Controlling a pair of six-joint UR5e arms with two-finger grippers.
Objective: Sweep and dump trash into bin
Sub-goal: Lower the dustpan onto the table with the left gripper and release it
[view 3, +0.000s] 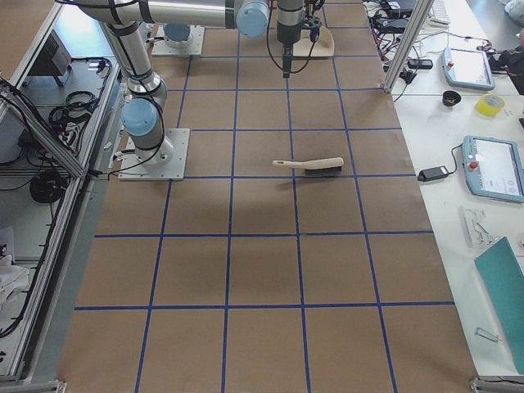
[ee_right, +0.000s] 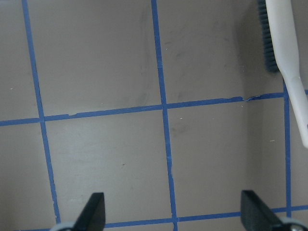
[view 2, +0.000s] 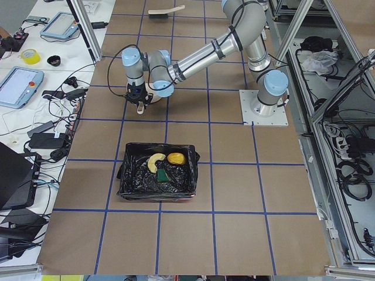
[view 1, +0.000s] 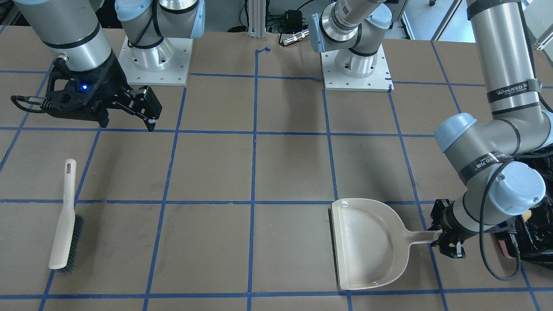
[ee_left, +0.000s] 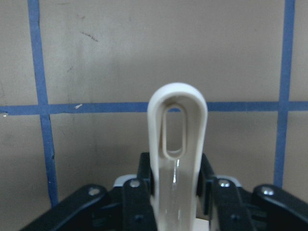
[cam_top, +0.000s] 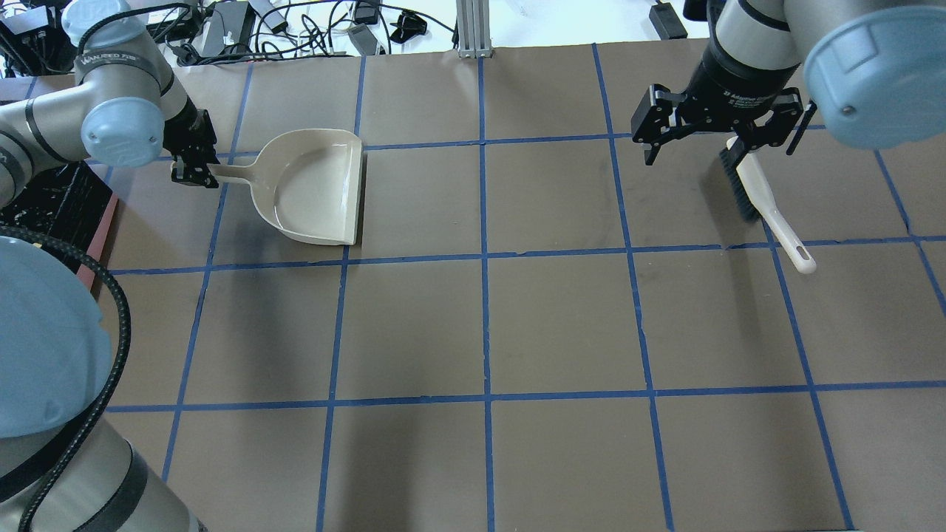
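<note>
Left claw pinching the end of the dustpan handle; the wrist view shows both fingers pressed on the handle below its hang slot. Dustpan looks flat on the worktop, far left, with its open mouth facing right.

Bin at the left end of the worktop, just left of the left claw, lined with a black bag. All the trash is inside it: croissant and pastry side by side, sponge wedge just beside them.

Right claw spread wide, holding nothing, hanging above the worktop at far right with its fingers pointing down. Brush lies on the worktop at far right, bristles along one side, handle end toward the near side. In the overhead view the right claw overlaps the bristle end. The wrist view shows the brush off to one side, not between the fingers.
</note>
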